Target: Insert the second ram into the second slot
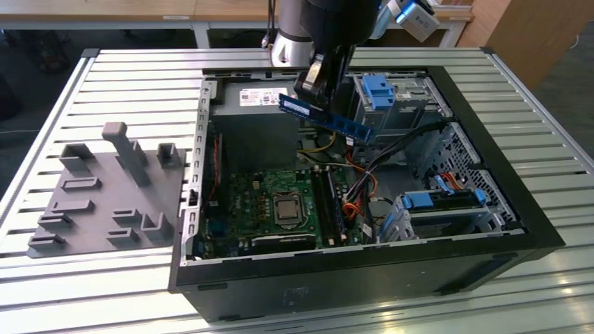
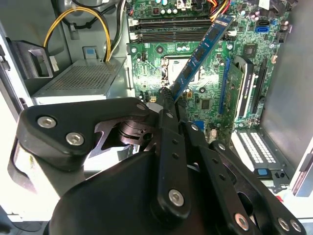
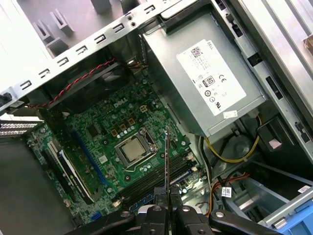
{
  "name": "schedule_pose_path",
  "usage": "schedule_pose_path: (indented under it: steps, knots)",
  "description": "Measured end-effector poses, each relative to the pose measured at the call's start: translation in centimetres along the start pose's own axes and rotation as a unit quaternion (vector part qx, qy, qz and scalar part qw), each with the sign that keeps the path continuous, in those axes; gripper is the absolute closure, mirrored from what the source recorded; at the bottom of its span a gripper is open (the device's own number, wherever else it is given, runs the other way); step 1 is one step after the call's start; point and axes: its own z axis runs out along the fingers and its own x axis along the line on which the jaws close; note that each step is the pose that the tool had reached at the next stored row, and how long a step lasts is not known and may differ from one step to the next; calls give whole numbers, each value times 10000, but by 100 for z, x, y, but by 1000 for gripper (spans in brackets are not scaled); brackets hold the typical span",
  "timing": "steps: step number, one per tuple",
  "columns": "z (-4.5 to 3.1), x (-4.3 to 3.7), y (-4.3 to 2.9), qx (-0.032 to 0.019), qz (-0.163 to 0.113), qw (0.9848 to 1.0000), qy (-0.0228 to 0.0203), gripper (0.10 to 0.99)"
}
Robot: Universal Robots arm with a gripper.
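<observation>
Exterior view first, starting at its left: a grey fixture plate (image 1: 102, 188) with upright posts lies well apart from the gripper (image 1: 312, 89), outside the open computer case (image 1: 199, 174). The gripper hangs over the middle of the case, clamped near the middle of the second ram (image 1: 327, 118). The stick juts from both sides of the fingertips, tilted downward toward the exterior view's right, in the air above the motherboard (image 1: 269, 202). The memory slots (image 1: 330, 202) lie below the tool. To the exterior view's right of it stand light-blue drive-bay clips (image 1: 376, 90).

In the second wrist view the stick (image 2: 200, 51) reaches out from the gripper (image 2: 168, 100) over the board, chips showing. In the first wrist view it appears edge-on as a thin line (image 3: 166, 156).

It looks light, stiff and thin, and likely fragile at the chips and contact edge. The flat faces near a short end seem the safest hold, though a grip at one end may let it pivot.

Beside the tool, the power supply (image 3: 195, 98) carries a white label (image 3: 210, 78) with marks and fine print.
</observation>
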Motion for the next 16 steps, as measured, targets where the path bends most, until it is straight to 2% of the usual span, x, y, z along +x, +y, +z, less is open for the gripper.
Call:
schedule_pose_path:
  steps: [16]
  knots:
    - [0,0,0,2,100,9999,-4,949]
